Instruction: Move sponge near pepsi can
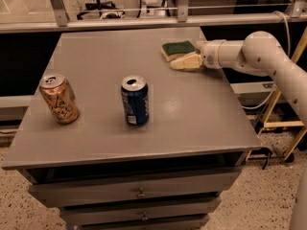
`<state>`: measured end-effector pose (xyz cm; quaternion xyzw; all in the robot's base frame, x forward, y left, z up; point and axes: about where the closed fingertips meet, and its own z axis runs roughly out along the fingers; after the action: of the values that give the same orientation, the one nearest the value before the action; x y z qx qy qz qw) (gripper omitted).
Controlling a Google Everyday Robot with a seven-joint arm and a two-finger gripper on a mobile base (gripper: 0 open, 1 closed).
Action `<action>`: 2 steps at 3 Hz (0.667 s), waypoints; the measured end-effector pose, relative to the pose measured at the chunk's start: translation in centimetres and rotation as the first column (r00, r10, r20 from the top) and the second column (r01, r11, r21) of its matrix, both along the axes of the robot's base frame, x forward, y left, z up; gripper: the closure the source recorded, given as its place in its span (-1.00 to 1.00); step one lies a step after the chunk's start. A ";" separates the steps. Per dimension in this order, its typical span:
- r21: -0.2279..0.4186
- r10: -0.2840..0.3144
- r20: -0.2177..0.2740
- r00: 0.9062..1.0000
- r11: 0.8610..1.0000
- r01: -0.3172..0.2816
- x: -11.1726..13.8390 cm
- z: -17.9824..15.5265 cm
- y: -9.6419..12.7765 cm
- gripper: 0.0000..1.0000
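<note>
Gripper [188, 56] sits by the counter's [192, 123] back right corner, just beside the sponge [177, 48]. The arm [259, 51] comes in over the right edge. Blue can [135, 101] stands mid-counter, toward the front edge. Tan can [58, 99] stands near the left edge, well apart from it. Bare top lies between sponge and blue can. The front right and back left corners are open.
</note>
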<state>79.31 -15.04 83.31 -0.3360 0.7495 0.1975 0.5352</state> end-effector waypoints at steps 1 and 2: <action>0.001 0.004 -0.002 1.000 1.000 -0.004 0.0 -0.1 0.3 -0.16; 0.002 0.008 -0.003 1.000 1.000 -0.008 0.1 -0.2 0.6 0.31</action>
<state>79.38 -14.42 83.07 -0.3383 0.7488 0.2009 0.5334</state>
